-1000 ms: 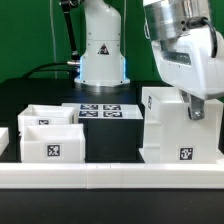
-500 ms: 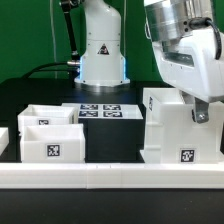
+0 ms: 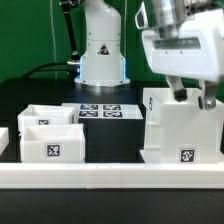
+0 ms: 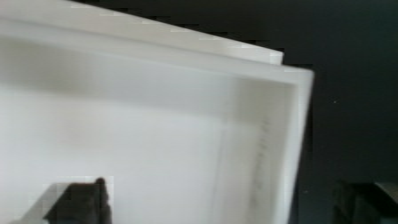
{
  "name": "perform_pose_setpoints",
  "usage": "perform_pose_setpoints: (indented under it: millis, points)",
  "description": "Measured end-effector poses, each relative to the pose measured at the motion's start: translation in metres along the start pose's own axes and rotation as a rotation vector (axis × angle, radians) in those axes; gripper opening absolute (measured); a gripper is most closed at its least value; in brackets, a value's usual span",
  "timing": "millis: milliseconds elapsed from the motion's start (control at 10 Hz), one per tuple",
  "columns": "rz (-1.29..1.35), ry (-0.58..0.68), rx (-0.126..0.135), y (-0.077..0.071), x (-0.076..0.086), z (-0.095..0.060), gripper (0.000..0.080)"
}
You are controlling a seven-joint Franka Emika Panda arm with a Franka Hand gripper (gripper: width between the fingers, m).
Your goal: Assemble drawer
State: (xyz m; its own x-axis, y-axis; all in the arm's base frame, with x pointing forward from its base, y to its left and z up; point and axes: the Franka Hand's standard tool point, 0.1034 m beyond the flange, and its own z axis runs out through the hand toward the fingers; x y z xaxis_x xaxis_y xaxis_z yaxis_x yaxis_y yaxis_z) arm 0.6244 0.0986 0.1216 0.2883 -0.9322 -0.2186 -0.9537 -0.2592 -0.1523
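The drawer's large white boxy housing (image 3: 182, 132) stands on the exterior view's right, with a tag low on its front. Two smaller open-top white trays (image 3: 50, 142) (image 3: 45, 114) sit on the left, one behind the other. My gripper (image 3: 193, 98) hangs just over the housing's top, open, with one dark fingertip (image 3: 178, 94) on each side of the top edge. In the wrist view the housing's white wall and rim (image 4: 267, 120) fill the left and middle of the picture, and my gripper (image 4: 222, 205) straddles them with its dark fingers (image 4: 80, 200) wide apart, holding nothing.
The marker board (image 3: 100, 111) lies flat between the trays and the housing. A long white border rail (image 3: 110, 176) runs along the front. The arm's white base (image 3: 100, 50) stands at the back middle, with black cables (image 3: 45, 68) to its left.
The wrist has turned and risen a little. Before, one finger showed against the housing's upper front; now both fingertips show at its top edge. The housing and trays have not moved.
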Motion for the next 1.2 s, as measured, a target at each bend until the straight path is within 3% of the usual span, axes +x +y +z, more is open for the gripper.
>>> perform_pose_setpoints:
  millis: [200, 400, 600, 700, 1000, 1100, 1200]
  points:
    - [-0.143, 0.003, 0.005, 0.017, -0.007, -0.026, 0.0648]
    - [-0.345, -0.015, -0.019, 0.034, -0.006, -0.050, 0.0649]
    - [-0.520, -0.037, -0.049, 0.049, 0.003, -0.050, 0.0649]
    - [-0.510, -0.034, -0.049, 0.055, 0.012, -0.048, 0.0649]
    - [-0.516, -0.035, -0.049, 0.054, 0.009, -0.048, 0.0649]
    - [-0.559, -0.040, -0.064, 0.057, 0.011, -0.047, 0.0649]
    - [-0.724, -0.062, -0.134, 0.072, 0.021, -0.048, 0.0649]
